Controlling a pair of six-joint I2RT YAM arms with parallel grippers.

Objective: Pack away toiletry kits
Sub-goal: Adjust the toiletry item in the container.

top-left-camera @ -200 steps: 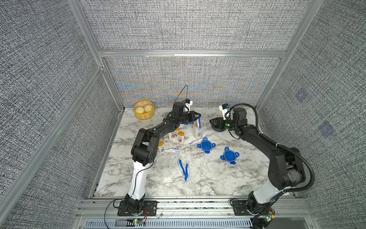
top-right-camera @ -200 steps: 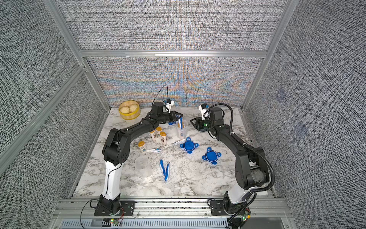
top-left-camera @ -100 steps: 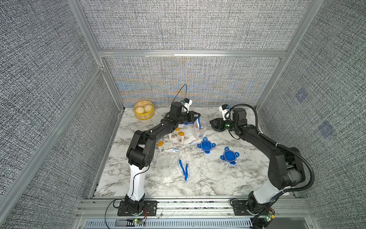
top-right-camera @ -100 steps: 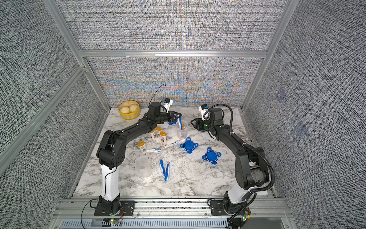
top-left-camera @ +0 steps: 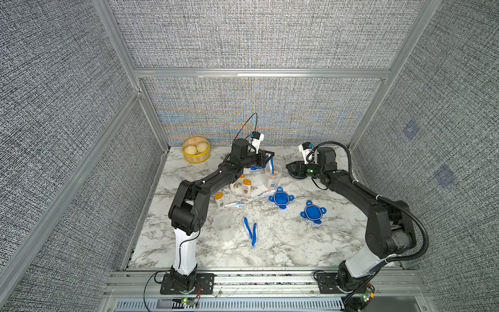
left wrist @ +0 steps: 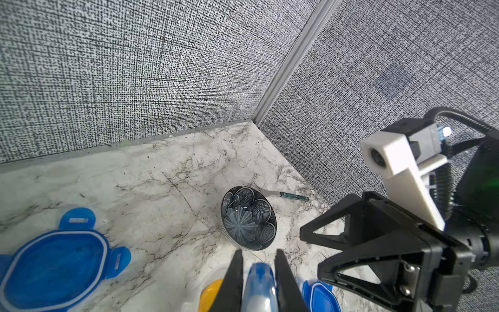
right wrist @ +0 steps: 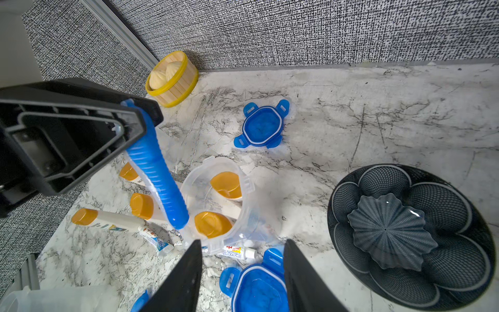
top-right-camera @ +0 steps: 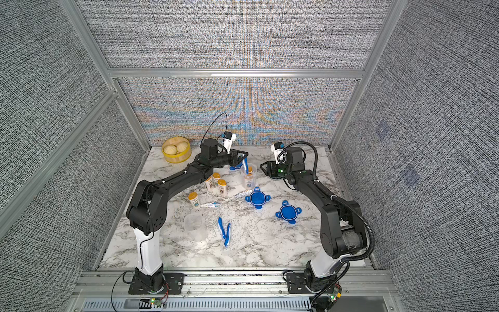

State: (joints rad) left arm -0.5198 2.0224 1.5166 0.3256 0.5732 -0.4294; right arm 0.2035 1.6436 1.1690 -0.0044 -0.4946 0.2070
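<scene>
Toothbrush (right wrist: 156, 167) hangs tilted in the clenched left gripper (left wrist: 258, 254), lower end at the rim of the clear cup (right wrist: 246, 183); let go off-centre, it may tip the cup or drop outside. Right gripper (right wrist: 240, 243) waits nearby, jaws apart, empty. Since a second ago only the left arm (top-left-camera: 189, 197) has shifted, its gripper rising a little.

Grey woven-fabric wall panels (top-left-camera: 243, 35) in aluminium framing (top-left-camera: 259, 73) fill the upper frame. White marble-patterned tabletop (top-left-camera: 283, 243) at lower centre. Lighting is even and bright.
</scene>
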